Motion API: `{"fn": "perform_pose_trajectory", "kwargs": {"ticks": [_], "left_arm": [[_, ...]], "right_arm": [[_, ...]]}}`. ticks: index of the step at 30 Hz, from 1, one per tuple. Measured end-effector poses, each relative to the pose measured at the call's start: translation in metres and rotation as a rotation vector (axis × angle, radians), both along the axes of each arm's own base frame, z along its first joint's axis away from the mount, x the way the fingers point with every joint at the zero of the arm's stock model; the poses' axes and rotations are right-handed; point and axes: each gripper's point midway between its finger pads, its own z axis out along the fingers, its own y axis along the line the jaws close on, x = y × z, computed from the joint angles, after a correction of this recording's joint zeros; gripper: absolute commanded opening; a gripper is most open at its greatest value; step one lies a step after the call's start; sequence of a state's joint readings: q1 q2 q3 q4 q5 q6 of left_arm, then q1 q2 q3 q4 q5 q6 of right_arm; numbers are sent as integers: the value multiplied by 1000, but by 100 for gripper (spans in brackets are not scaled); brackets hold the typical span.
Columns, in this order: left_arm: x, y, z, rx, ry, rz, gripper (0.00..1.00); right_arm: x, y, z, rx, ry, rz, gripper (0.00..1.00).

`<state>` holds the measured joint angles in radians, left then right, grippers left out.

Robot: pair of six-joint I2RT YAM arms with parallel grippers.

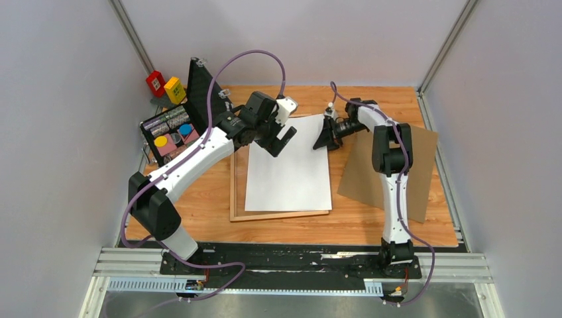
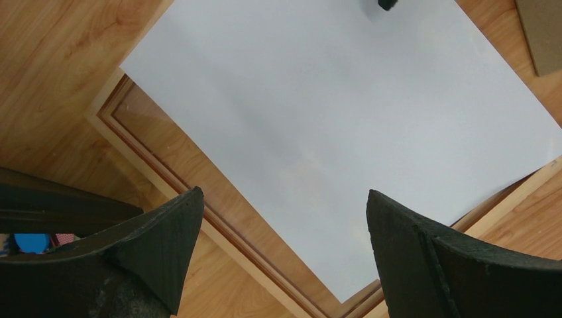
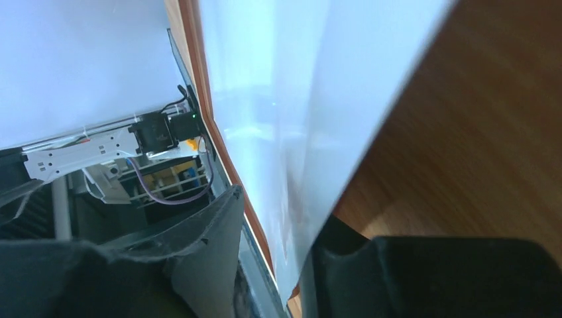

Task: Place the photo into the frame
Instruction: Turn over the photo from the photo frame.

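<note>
The photo (image 1: 288,165) lies white side up across the frame (image 1: 278,215), which rests flat with its pale wood back up. The sheet sits skewed, its right edge reaching over the frame's right rail. My left gripper (image 1: 281,142) hovers open over the photo's far left part; in the left wrist view the photo (image 2: 331,119) and the frame's corner (image 2: 192,179) show between its spread fingers (image 2: 285,218). My right gripper (image 1: 328,136) is at the photo's far right corner. Its jaws (image 3: 281,218) stand apart, with the photo's edge (image 3: 298,99) between them and the frame's rail (image 3: 211,119) beside it.
A plain brown backing board (image 1: 424,172) lies to the right, partly under the right arm. A black case (image 1: 169,132) with coloured items stands at the left edge, red and yellow blocks (image 1: 166,86) behind it. Grey walls enclose the table (image 1: 199,212).
</note>
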<state>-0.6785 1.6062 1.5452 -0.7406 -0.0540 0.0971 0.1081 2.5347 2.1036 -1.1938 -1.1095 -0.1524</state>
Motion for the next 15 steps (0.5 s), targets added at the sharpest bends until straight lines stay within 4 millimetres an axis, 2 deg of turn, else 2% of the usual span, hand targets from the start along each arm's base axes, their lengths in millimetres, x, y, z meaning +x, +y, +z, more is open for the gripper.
{"fn": "perform_pose_trajectory", "kwargs": {"ticks": [3, 7, 10, 15], "left_arm": [[0, 0, 0, 0, -3, -1, 100], [-2, 2, 0, 0, -4, -2, 100], [-2, 2, 1, -2, -6, -2, 100], [-2, 2, 2, -7, -13, -2, 100]], "right_arm": [[-19, -1, -14, -1, 72, -41, 25], [-34, -4, -12, 3, 90, -105, 13], [-31, -5, -1, 18, 36, -142, 2], [-19, -2, 19, 66, -44, -164, 0]]}}
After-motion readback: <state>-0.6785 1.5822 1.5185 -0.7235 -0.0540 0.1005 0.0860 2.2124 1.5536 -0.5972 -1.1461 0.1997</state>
